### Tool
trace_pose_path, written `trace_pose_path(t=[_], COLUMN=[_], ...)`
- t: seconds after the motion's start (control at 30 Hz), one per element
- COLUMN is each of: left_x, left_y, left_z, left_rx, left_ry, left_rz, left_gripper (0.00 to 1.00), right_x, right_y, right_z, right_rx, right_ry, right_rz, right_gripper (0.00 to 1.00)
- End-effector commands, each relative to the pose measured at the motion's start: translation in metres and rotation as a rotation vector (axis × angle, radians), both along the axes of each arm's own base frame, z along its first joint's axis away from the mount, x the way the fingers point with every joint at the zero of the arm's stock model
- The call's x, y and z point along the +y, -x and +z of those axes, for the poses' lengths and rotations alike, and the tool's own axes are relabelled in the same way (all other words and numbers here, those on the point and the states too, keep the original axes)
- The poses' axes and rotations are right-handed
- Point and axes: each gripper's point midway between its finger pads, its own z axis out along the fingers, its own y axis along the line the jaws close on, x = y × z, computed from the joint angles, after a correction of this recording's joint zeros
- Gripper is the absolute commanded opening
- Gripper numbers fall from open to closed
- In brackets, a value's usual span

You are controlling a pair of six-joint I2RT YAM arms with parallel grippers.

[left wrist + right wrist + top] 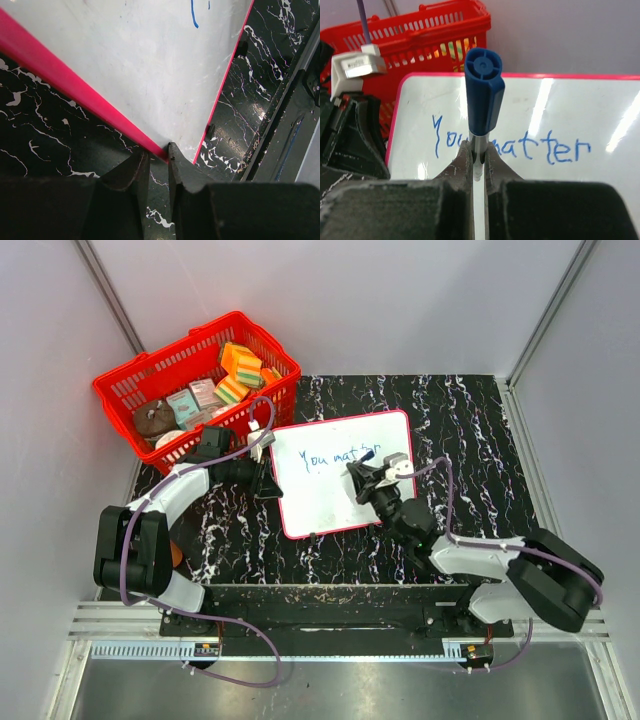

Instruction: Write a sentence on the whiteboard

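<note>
The left pincer (pixel 158 159) is pinched tight on the thin red frame of the whiteboard (pixel 330 505), partway down the left edge, so the board is being steadied on its left side. Beyond that pincer's tips, the left wrist camera shows mostly bare white surface, with only two blue strokes poking in at the top edge.

Behind and to the left of the same pincer sits a red basket (pixel 165 365) full of packets. I can't make out what they are from here.

To the right of the left pincer, across the upper part of the board, is the sentence (pixel 520 147) so far: "You matter" in thin blue handwriting, on one line. Below it the board looks blank. My guess is the writing is partway done and there is room for a second line, though nothing here says how long the sentence is meant to be.

The right pincer (pixel 478 157) hovers over the end of that line, its fingers pressed onto the pale barrel of a marker (pixel 484 85) with the blue butt end sticking up. The writing tip sticks out past the pincer, but I can't tell whether it is touching the board. From above, the marker's blue end covers part of the last word. To its right is more of the white board, then dark marbled counter (pixel 470 440).
</note>
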Motion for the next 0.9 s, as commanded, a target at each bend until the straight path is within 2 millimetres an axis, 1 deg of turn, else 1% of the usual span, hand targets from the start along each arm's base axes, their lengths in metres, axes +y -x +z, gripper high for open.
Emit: trace_pose_path(t=[0.0, 0.03, 0.07, 0.1, 0.13, 0.17, 0.2, 0.23, 0.27, 0.3, 0.37, 0.4, 0.7, 0.87], left_x=[-0.001, -0.001, -0.001, -0.001, -0.001, -0.001, -0.001, -0.001, -0.001, -0.001, -0.001, -0.001, -0.001, -0.001], left_y=[-0.013, -0.013, -0.013, -0.013, -0.013, -0.013, -0.013, -0.013, -0.013, -0.012, -0.013, -0.013, -0.012, -0.012], left_z=[0.014, 0.013, 0.014, 0.014, 0.014, 0.014, 0.015, 0.014, 0.014, 0.014, 0.014, 0.014, 0.014, 0.014], left_rx=[-0.13, -0.126, -0.128, -0.127, -0.129, -0.129, -0.13, -0.129, -0.129, -0.125, -0.128, -0.129, -0.129, -0.129], left_ry=[-0.008, -0.01, -0.008, -0.007, -0.009, -0.008, -0.007, -0.008, -0.008, -0.007, -0.007, -0.007, -0.007, -0.006], left_rz=[-0.025, -0.025, -0.025, -0.026, -0.024, -0.025, -0.026, -0.025, -0.025, -0.025, -0.025, -0.026, -0.026, -0.027], left_gripper=[0.0, 0.0, 0.0, 0.0, 0.0, 0.0, 0.0, 0.0, 0.0, 0.0, 0.0, 0.0, 0.0, 0.0], right_x=[0.022, 0.025, 0.031, 0.038, 0.042, 0.046, 0.052, 0.054, 0.055, 0.056, 0.059, 0.061, 0.061, 0.068], right_y=[0.001, 0.001, 0.001, 0.005, 0.007, 0.008, 0.012, 0.013, 0.012, 0.013, 0.015, 0.015, 0.007, 0.007], right_z=[0.006, 0.004, -0.003, 0.002, 0.001, -0.004, -0.002, -0.003, -0.01, -0.008, -0.012, -0.011, -0.017, -0.02], right_rx=[-0.034, -0.044, -0.04, -0.055, -0.058, -0.057, -0.066, -0.068, -0.065, -0.077, -0.078, -0.082, -0.078, -0.074], right_ry=[-0.021, 0.002, 0.024, 0.014, 0.018, 0.034, 0.032, 0.037, 0.059, 0.049, 0.055, 0.051, 0.077, 0.082], right_rz=[0.003, 0.002, 0.006, 0.02, 0.026, 0.027, 0.04, 0.037, 0.03, 0.03, 0.03, 0.033, -0.016, 0.008], right_gripper=[0.0, 0.0, 0.0, 0.0, 0.0, 0.0, 0.0, 0.0, 0.0, 0.0, 0.0, 0.0, 0.0, 0.0])
